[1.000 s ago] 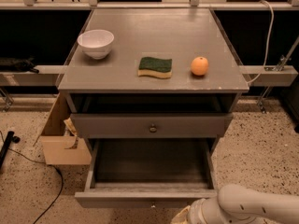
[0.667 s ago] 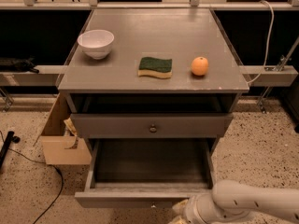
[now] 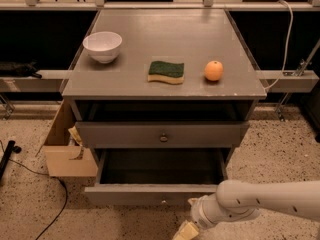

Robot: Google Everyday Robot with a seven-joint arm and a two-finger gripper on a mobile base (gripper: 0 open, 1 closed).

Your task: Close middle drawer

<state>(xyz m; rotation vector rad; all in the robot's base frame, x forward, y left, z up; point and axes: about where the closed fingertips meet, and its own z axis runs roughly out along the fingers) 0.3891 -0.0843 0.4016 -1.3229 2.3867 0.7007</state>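
The drawer [image 3: 130,195] stands pulled well out, low in the desk [image 3: 170,34]. The tool [image 3: 186,230] sits just before its front, right of centre; it is open, and it seems to hold nothing. This looks like the pushing step. Next, it should keep pressing squarely on the front and pushing inward.

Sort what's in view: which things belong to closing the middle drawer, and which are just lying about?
Job: middle drawer, pulled open; gripper, low before its front, right of centre.
Lying about: white bowl, green sponge and orange on the cabinet top; upper drawer; cardboard box beside the cabinet.
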